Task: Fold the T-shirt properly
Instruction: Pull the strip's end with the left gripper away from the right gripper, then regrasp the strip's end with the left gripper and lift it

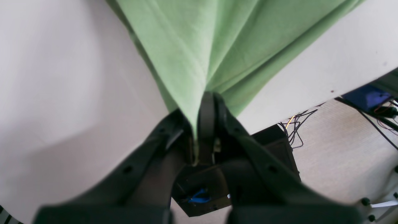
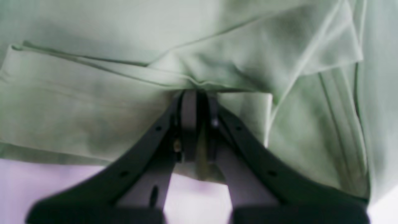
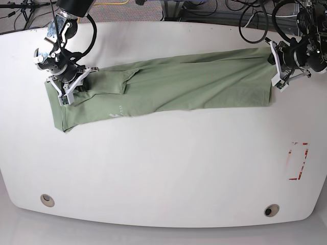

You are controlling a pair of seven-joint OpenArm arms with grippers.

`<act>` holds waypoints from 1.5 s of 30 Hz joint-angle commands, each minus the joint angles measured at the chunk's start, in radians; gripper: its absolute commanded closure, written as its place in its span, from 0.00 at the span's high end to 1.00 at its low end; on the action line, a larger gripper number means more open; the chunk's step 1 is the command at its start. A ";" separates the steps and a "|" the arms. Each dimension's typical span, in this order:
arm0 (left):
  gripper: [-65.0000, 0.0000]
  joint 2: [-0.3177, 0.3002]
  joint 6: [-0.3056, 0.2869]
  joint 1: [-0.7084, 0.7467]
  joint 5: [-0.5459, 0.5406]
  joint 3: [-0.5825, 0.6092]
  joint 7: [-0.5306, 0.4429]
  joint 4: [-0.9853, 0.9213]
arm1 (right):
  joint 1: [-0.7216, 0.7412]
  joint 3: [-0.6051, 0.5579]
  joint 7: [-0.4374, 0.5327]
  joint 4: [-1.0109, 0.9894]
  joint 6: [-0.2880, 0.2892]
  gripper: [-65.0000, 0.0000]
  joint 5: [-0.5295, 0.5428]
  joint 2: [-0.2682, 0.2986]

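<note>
The pale sage-green knit T-shirt lies stretched across the far half of the white oval table, folded lengthwise into a narrow band. Right gripper pinches its left end, left gripper its right end. Crosswise folds seemingly remain.

The T-shirt stretches across the far part of the white table, with an arm at each end. The near part of the table is open, apart from a red outline near its right edge.
</note>
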 commanded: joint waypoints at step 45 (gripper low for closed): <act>0.39 0.006 -0.131 -0.010 -0.143 -0.007 0.001 0.014 | 0.005 0.004 -0.021 0.013 0.002 0.06 -0.016 0.008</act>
